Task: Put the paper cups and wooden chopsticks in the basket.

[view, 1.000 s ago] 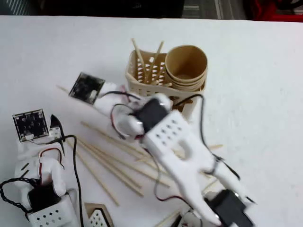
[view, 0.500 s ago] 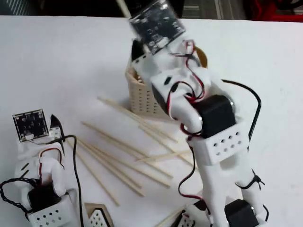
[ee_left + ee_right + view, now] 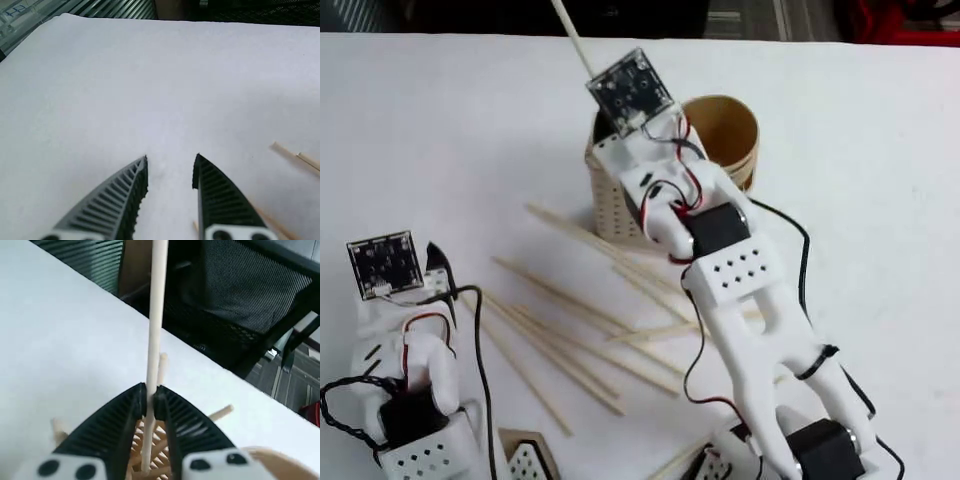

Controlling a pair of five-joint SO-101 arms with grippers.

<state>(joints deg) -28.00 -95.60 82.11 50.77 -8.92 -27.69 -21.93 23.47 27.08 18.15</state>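
My right gripper [image 3: 151, 390] is shut on one wooden chopstick [image 3: 156, 315], held upright over the cream basket [image 3: 610, 205]. The stick's upper end [image 3: 570, 35] juts past the table's far edge in the high view. Other chopsticks stand inside the basket [image 3: 150, 455], and stacked paper cups [image 3: 725, 130] sit in its right half. Several loose chopsticks [image 3: 580, 320] lie on the table in front of the basket. My left gripper [image 3: 170, 162] hovers open and empty above bare table at the lower left, with chopstick ends [image 3: 295, 156] off to one side.
The white table [image 3: 860, 230] has free room to the right and far left. The left arm's body [image 3: 405, 400] and cables sit at the near left corner. Dark chairs stand beyond the table's far edge.
The right arm has lifted from the table left of the basket and swung over the basket with a chopstick in its gripper. The left arm has not moved.
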